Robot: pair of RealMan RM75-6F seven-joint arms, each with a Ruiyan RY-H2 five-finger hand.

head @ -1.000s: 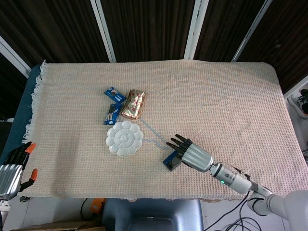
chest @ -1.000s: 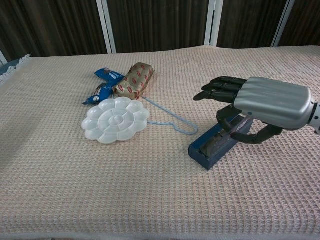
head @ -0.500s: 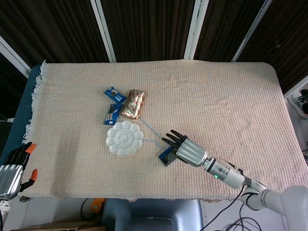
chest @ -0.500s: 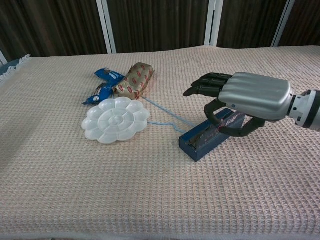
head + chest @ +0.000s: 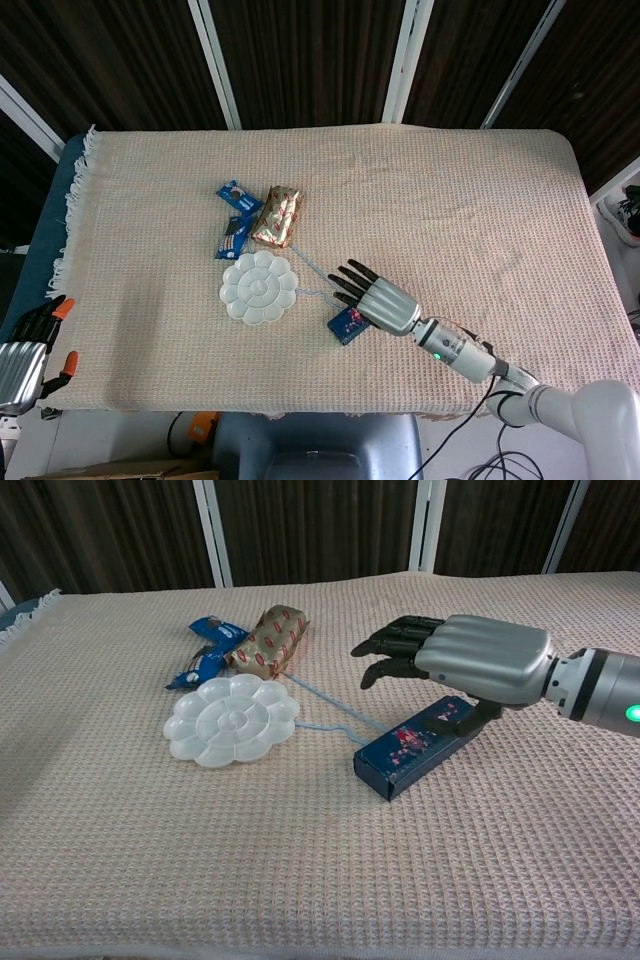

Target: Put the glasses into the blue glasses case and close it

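Dark wooden wall panels with pale uprights stand behind a table covered by a beige waffle-weave cloth (image 5: 450, 200) with a fringed edge at the robot's left. Take the white flower-shaped plastic paint palette (image 5: 259, 287) as the landmark. Just behind it, toward the panels, lie a red-and-gold wrapped oblong packet (image 5: 277, 215) and, touching that packet on its left, blue snack wrappers (image 5: 233, 212). A thin light-blue wire hanger (image 5: 335, 715) runs from the packet past the palette's right edge and ends under or against the near end of the long dark-blue glasses case (image 5: 417, 745).

That blue glasses case lies flat on the cloth to the right of the palette and slightly nearer the robot, well apart from it, with its lid down and a speckled reddish pattern showing on top. The glasses cannot be seen in either view.

The right hand (image 5: 470, 660), silver-backed with black fingers (image 5: 395, 638), hovers above the case's far right end, palm down, fingers loosely curled and spread forward, grasping nothing; whether its underside touches the case cannot be told. The left hand (image 5: 25, 355) rests far to the left of the palette, off the table's edge, fingers apart and holding nothing.
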